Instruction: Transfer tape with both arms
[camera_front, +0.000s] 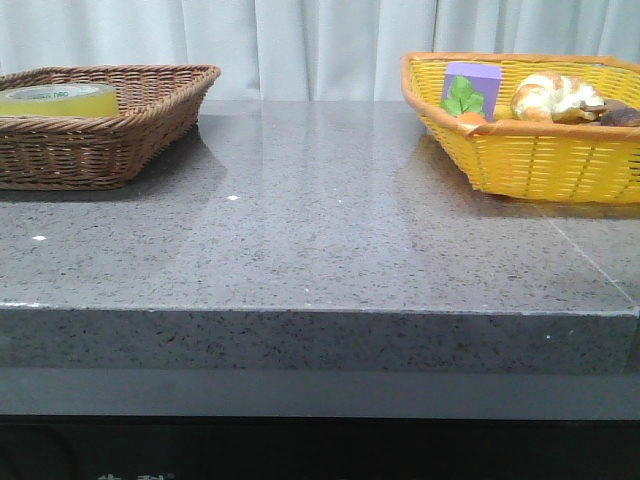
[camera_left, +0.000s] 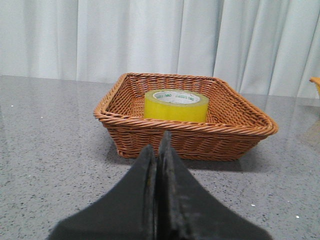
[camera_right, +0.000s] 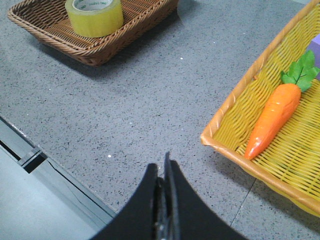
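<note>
Tape (camera_left: 175, 105) inside brown wicker basket (camera_left: 150, 122)

The table (camera_front: 300, 230) looks like grey speckled stone, smooth and shiny. The brown basket (camera_left: 185, 130) is woven wicker, rough and bumpy. The yellow basket (camera_front: 540, 150) is woven too, and looks like smooth plastic. The tape (camera_left: 176, 105) is see-through yellow and glossy. The carrot (camera_right: 274, 119) looks like shiny orange plastic. The curtain (camera_left: 150, 35) is soft white cloth.
</note>
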